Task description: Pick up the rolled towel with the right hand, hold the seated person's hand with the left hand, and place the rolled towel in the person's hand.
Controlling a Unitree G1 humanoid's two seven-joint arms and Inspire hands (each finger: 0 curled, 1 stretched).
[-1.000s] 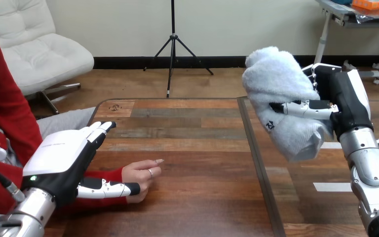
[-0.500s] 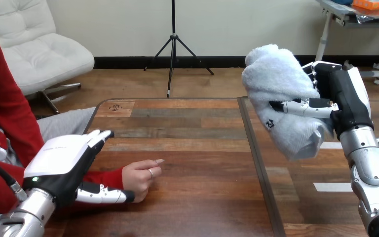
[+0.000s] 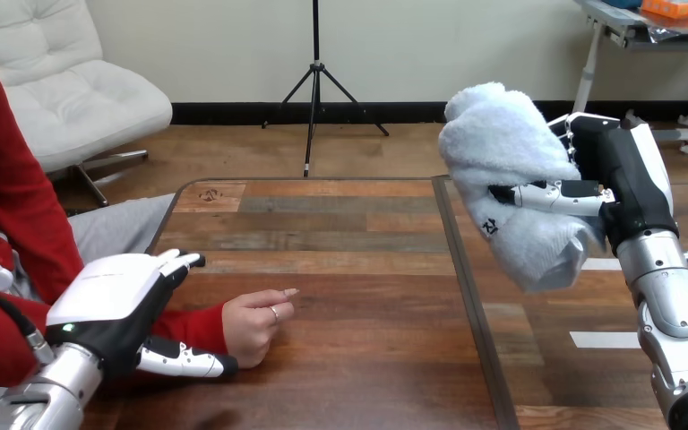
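right hand (image 3: 611,184) grips fluffy rolled towel (image 3: 512,175) — aloft

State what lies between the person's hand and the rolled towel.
Head view: between person's hand and rolled towel, only bare table with a dark seam.

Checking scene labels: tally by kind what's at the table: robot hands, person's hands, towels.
Robot hands: 2 (left robot hand, right robot hand)
Person's hand: 1
Rolled towel: 1
Total: 4
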